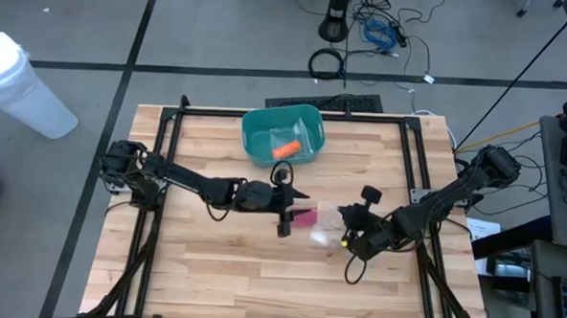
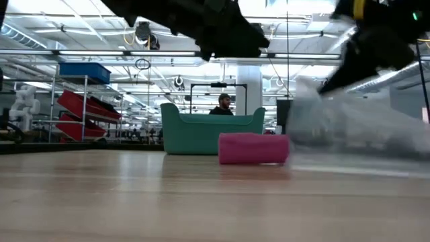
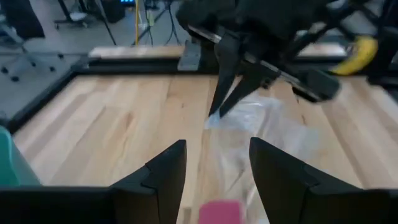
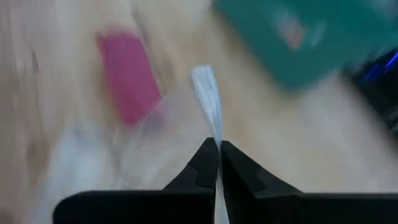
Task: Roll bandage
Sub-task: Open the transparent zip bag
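Observation:
A pink bandage roll (image 2: 253,148) lies on its side on the wooden table (image 1: 211,271), near the middle. My left gripper (image 3: 217,180) hovers open well above it, a finger on either side, touching nothing. To the roll's right a clear plastic wrapper (image 3: 267,127) lies crumpled, with my right gripper (image 4: 219,155) shut on one edge of it. In the high view the left gripper (image 1: 286,219) stands left of the roll (image 1: 303,217) and the right gripper (image 1: 347,237) stands right of it. My right gripper pinches a thin, gathered edge of the clear wrapper (image 4: 211,118) between its two fingertips, slanting down from the table's right side. That edge is drawn up off the table. The rest of the wrapper (image 2: 349,131) trails below it toward the tabletop.
A teal bin (image 1: 283,135) with an orange item inside stands at the table's far middle, behind the roll. A black frame (image 1: 169,135) runs along the table's edges. In the low view a person shows in the room behind the bin.

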`<control>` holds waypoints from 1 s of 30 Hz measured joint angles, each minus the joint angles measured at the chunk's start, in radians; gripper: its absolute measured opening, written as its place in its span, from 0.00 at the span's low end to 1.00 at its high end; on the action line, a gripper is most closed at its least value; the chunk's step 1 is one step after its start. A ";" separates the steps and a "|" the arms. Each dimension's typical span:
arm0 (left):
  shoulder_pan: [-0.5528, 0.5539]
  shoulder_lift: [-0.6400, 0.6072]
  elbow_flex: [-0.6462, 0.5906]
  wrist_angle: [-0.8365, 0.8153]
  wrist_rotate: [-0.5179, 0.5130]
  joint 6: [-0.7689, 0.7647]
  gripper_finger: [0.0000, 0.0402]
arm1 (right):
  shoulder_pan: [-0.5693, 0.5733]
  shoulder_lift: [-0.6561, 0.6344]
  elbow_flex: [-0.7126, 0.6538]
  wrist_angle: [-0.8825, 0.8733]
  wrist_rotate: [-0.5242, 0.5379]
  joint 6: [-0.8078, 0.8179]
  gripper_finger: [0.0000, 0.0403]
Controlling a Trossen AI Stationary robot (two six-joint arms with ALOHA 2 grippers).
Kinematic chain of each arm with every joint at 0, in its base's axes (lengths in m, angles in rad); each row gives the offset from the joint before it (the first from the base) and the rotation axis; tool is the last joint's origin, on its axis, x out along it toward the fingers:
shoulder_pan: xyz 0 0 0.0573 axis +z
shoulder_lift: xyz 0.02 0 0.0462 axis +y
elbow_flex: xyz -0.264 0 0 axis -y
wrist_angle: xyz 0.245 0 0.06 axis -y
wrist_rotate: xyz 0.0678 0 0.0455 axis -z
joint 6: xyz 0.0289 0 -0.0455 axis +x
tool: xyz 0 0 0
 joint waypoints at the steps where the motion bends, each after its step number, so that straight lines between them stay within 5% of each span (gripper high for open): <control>1: 0.006 0.000 0.008 0.004 0.003 0.013 0.45 | 0.004 0.000 0.027 0.000 0.043 -0.058 0.01; 7: 0.010 0.000 0.031 -0.001 0.005 0.076 0.45 | 0.025 0.045 0.202 0.008 0.281 -0.389 0.00; 15: -0.022 0.000 0.030 -0.028 0.006 0.075 0.45 | 0.028 0.212 0.356 0.006 0.440 -0.685 0.00; 26: -0.033 -0.003 0.030 -0.047 -0.053 0.077 0.44 | 0.062 0.375 0.433 0.006 0.470 -0.647 0.00; 30: -0.042 -0.003 0.030 -0.055 -0.069 0.111 0.33 | 0.087 0.376 0.435 0.006 0.480 -0.626 0.00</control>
